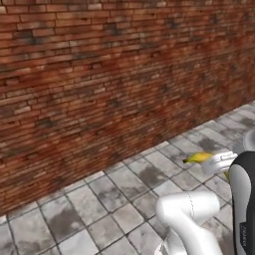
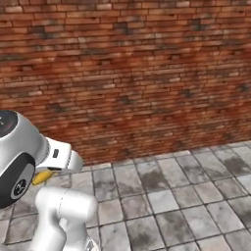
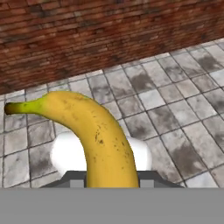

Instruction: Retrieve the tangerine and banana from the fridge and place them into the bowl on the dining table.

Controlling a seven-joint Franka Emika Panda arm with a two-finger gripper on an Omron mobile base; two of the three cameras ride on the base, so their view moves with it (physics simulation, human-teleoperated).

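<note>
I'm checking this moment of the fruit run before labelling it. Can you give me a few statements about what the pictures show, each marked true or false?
1. The hand is shut on the banana. True.
2. The banana is green and unripe. False: it is yellow with small brown specks and a dark stem tip.
3. A red brick wall stands ahead of the robot. True.
4. The floor under the arm is wooden planks. False: it is grey stone tiles with dark stains.
5. The banana's stem end sticks out past the hand in the left base view. True.
6. The banana lies on the floor. False: it is carried in the air above the tiles.
</note>
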